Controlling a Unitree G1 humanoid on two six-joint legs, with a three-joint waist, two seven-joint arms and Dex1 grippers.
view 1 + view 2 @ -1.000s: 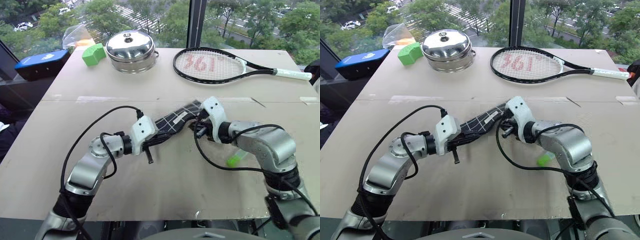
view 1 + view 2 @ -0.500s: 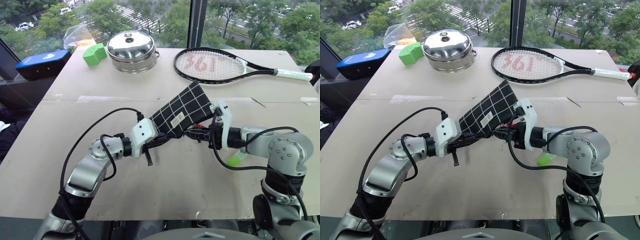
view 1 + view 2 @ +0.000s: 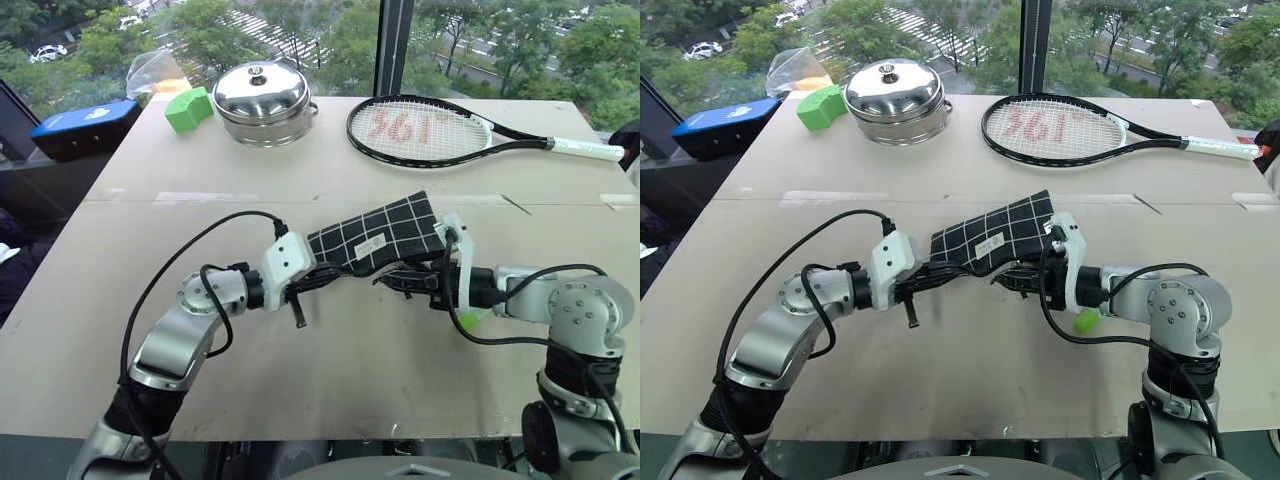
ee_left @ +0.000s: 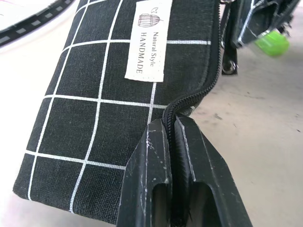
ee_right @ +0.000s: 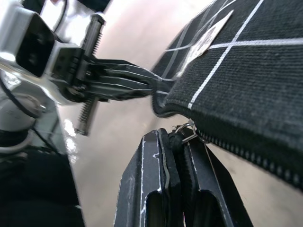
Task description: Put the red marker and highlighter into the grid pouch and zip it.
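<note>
The grid pouch, black with white lines and a small white label, hangs a little above the table between my two grippers, its face up. On its left end, at the zipper edge, my left gripper is shut, fingers pinching the fabric. My right gripper is shut on the zipper pull under the pouch's near edge. The lime-green highlighter lies on the table beside my right wrist. The red marker is hidden.
At the back of the table stand a steel pot and a green block, with a tennis racket to their right. A blue case sits off the table's left edge.
My right wrist has rolled and drawn back slightly. The pouch has turned from edge-on, up through a steep tilt, to lying face up with its label showing. The left gripper stayed still.
</note>
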